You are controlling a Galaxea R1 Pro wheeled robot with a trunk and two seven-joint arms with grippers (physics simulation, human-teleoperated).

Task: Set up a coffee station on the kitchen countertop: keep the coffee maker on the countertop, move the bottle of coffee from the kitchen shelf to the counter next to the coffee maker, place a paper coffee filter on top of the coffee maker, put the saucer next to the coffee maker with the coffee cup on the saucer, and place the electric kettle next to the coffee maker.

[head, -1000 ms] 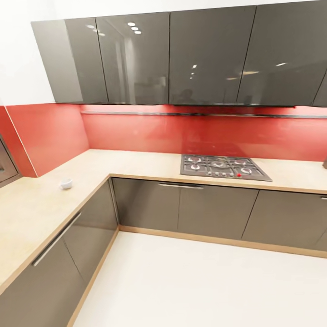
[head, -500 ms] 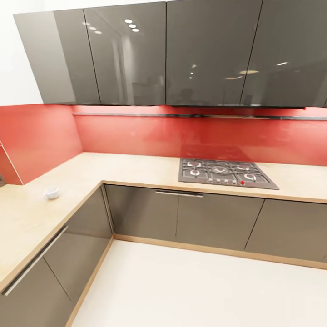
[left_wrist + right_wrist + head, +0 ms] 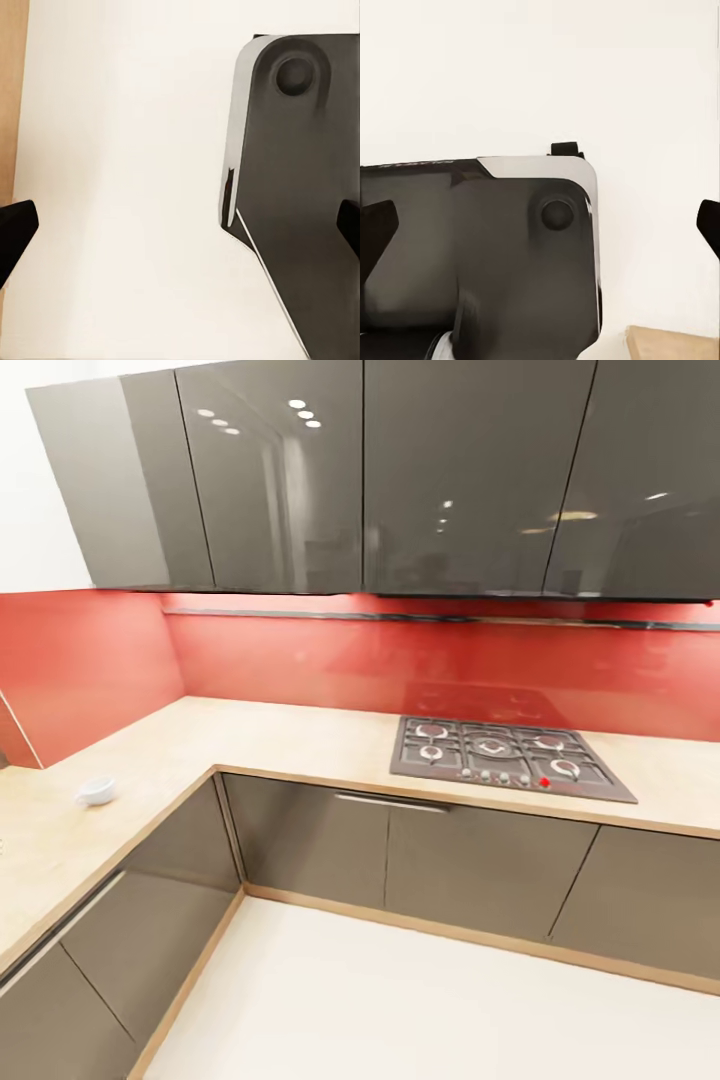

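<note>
A small white coffee cup [image 3: 97, 791] stands alone on the left run of the beige L-shaped countertop [image 3: 270, 735]. The coffee maker, bottle, filter, saucer and kettle are out of view. In the left wrist view my left gripper [image 3: 180, 229] is open, its dark fingertips [image 3: 15, 232] far apart at the frame's edges, with nothing between them. My right gripper [image 3: 540, 225] is open too, fingertips [image 3: 375, 229] spread wide and empty. Both hang over the white floor beside my dark base [image 3: 300, 187].
A gas hob [image 3: 505, 755] is set into the back counter below a red splashback [image 3: 400, 660]. Glossy grey wall cabinets [image 3: 400, 480] hang above, and grey base cabinets [image 3: 400, 860] line the corner. White floor [image 3: 400, 1010] lies in front.
The whole head view has shifted as the camera moved: the corner, cup and hob sit lower and the cup further left in the frame. Nothing on the counter has moved.
</note>
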